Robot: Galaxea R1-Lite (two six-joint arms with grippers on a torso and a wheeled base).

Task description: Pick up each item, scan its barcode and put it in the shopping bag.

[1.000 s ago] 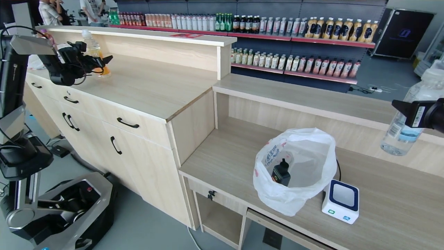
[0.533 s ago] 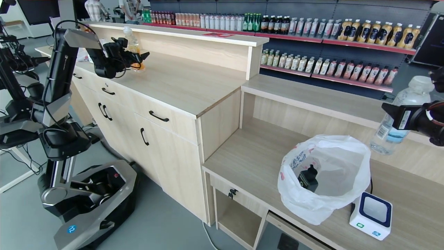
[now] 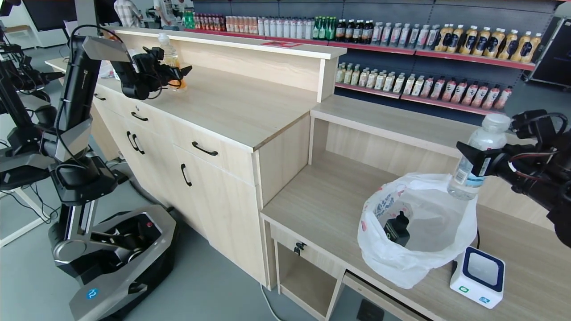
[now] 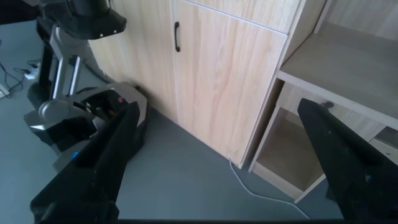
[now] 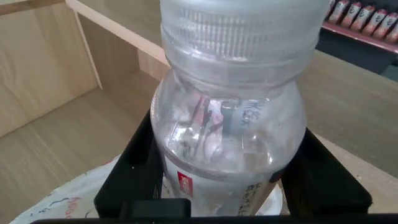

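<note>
Water bottle [image 3: 484, 136], clear and capped, hangs upright in the air over the far rim of the shopping bag [image 3: 417, 265], clamped at mid-height between the black fingers of the right gripper [image 3: 475, 164]. In the right wrist view the same bottle [image 5: 230, 124] sits squarely between the two jaws, with the white bag below it. Half a second ago, with the camera steady, the bottle was out by the picture's right edge and clear of the bag. It has since been carried inward and now stands above the bag's mouth. I judge that this item is at the bagging step. The drop needs a little more travel towards the bag's middle, because a release here could catch the rim. Whether its barcode has been read cannot be told from these pictures. The left gripper [image 4: 217, 109] is empty, with its fingers spread wide, and looks down on cabinet doors and grey floor. A small black item [image 3: 397, 228] already lies inside the bag, and the white scanner [image 3: 477, 276] stands just beside the bag on its near right. Both bag and scanner rest on the lower counter [image 3: 321, 200] of pale wood, which steps up to a higher counter [image 3: 232, 107] with drawers. Behind them run shelves of drinks [image 3: 401, 35]. At the far left stands a second robot [image 3: 89, 178], with its arm at an orange drink bottle [image 3: 171, 55] on the higher counter.
</note>
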